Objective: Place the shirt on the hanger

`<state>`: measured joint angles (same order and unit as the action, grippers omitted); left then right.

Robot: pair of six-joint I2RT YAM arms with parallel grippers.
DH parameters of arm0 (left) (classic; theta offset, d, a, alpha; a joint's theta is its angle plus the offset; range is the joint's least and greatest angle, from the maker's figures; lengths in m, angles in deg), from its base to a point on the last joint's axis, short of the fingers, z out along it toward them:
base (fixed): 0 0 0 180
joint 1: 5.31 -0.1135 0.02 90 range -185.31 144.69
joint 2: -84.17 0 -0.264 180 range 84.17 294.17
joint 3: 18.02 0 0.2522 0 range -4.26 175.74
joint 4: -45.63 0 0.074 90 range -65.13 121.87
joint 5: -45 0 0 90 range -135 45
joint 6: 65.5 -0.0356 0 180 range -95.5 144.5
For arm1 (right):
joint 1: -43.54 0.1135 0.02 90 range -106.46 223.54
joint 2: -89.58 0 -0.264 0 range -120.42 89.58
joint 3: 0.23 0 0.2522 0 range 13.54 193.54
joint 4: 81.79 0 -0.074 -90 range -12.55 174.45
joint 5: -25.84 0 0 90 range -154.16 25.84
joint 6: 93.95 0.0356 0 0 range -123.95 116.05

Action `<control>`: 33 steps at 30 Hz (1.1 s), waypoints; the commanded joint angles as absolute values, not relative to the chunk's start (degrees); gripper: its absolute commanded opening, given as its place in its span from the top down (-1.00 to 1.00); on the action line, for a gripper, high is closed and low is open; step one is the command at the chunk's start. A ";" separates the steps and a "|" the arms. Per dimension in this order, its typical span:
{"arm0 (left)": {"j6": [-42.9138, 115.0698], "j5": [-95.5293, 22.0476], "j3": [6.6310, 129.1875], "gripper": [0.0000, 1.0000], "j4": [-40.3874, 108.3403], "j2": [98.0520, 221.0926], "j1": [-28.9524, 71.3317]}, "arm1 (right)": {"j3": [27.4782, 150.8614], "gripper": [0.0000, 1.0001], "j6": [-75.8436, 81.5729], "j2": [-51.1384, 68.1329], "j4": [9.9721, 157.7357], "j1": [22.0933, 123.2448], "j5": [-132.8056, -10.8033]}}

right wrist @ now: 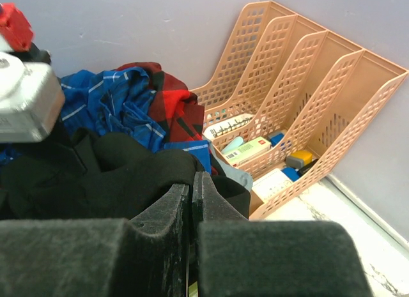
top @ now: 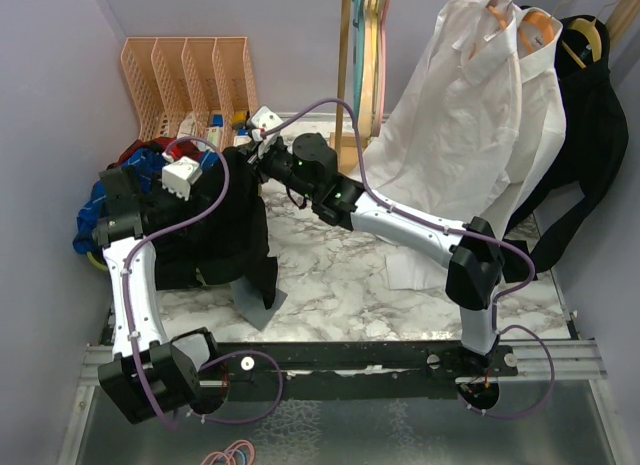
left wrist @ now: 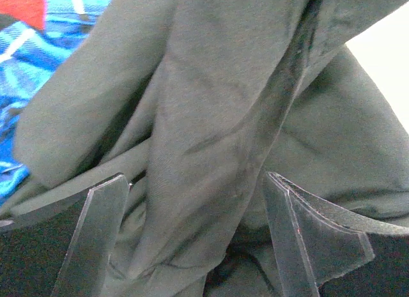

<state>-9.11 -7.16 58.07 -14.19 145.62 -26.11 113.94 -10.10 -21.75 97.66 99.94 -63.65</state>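
Crumpled black shirt (top: 235,225) droops in folds left of centre; thin pink hanger (top: 384,65) hangs vertically, top centre

One black shirt (top: 235,225). One blue plaid garment (top: 148,163) at 9 o'clock. One white dress shirt (top: 470,125) on one orange hanger (top: 540,27) at 1 o'clock. Three bare hangers at 12 o'clock: teal hanger (top: 358,55), cream hanger (top: 369,70), pink hanger (top: 383,55). One four-slot peach file rack (top: 190,80). Two arms: left arm (top: 135,285), right arm (top: 415,223).

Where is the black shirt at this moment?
In the top view the shirt hangs left of centre, pinched by the right gripper, beside the blue plaid garment.
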 commanded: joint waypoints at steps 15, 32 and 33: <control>0.03 -14.84 64.22 1.00 -8.05 141.05 -18.67 | 110.89 0.98 -6.66 -11.30 98.37 99.50 -63.58; 10.57 -6.93 97.02 1.00 -6.43 135.16 -18.70 | 135.82 0.98 -7.81 -4.31 96.41 99.47 -72.75; 11.88 -6.79 97.63 1.00 -4.93 134.90 -18.79 | 137.15 0.98 -7.97 -4.05 96.37 99.53 -73.21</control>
<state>7.18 -10.50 93.98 -8.81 136.85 -18.72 130.98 -6.43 -7.30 94.97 99.79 -69.44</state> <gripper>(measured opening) 0.012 0.021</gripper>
